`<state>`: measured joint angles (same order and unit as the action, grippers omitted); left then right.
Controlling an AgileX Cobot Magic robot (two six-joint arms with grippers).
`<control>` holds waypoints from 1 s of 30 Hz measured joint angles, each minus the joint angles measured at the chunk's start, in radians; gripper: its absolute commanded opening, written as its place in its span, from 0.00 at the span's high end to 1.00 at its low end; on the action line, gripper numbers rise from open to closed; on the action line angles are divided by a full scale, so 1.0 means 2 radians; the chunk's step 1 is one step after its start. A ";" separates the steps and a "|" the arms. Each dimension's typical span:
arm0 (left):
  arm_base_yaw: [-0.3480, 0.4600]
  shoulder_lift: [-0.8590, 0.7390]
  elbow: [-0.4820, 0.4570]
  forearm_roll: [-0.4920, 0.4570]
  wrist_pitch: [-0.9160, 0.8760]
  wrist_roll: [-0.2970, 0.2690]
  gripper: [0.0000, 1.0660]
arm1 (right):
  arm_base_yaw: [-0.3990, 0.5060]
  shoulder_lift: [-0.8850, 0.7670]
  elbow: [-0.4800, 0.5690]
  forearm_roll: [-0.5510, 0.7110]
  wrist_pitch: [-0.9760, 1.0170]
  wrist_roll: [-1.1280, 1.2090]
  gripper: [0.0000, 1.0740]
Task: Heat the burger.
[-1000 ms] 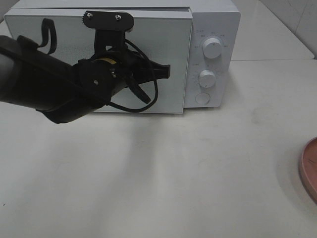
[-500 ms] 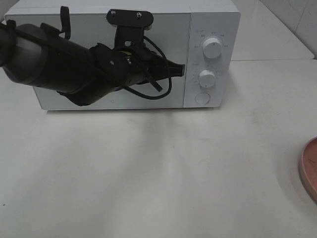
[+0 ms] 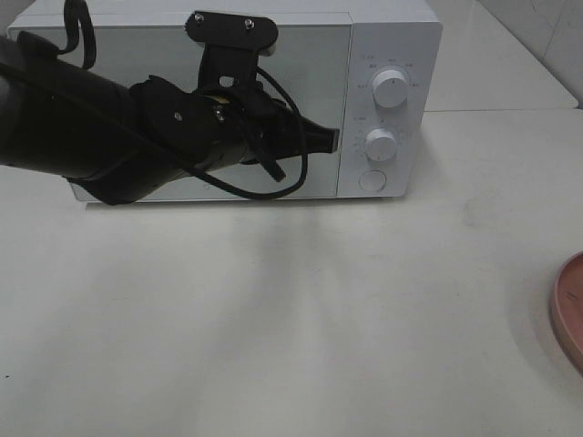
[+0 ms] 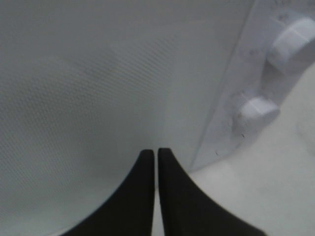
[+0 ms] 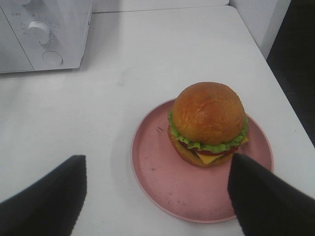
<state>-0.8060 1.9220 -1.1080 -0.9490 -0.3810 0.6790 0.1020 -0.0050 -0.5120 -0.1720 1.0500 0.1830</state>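
The burger point(image 5: 207, 120), with a golden-brown bun, lettuce and cheese, sits on a pink plate point(image 5: 162, 191) in the right wrist view. My right gripper point(image 5: 155, 162) hangs above and in front of it, open, its fingers point(image 5: 47, 196) wide apart and touching nothing. The white microwave point(image 3: 387, 36) stands at the back of the table with its door point(image 3: 314, 68) closed. My left gripper point(image 3: 330, 138) is shut and empty, its tips point(image 4: 147, 162) at the door's right edge beside the control panel. The exterior view shows only the plate's rim point(image 3: 567, 309).
The microwave's panel carries two knobs point(image 3: 391, 89) point(image 3: 381, 144) and a round button point(image 3: 372, 180). The black left arm point(image 3: 100, 137) with its cables covers much of the door. The table's right edge point(image 5: 280, 88) runs close to the plate.
The microwave door, ajar a second ago, is now closed flush. My left arm swung right and toward the door with it, then settled slightly lower. The right arm has not moved.
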 measured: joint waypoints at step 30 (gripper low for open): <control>0.197 -0.126 0.004 0.248 0.656 -0.188 0.05 | 0.000 0.000 0.000 0.000 0.000 0.000 0.29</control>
<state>-0.4130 1.6710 -1.1010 -0.4540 0.9320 0.3030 0.1020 -0.0050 -0.5120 -0.1720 1.0500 0.1830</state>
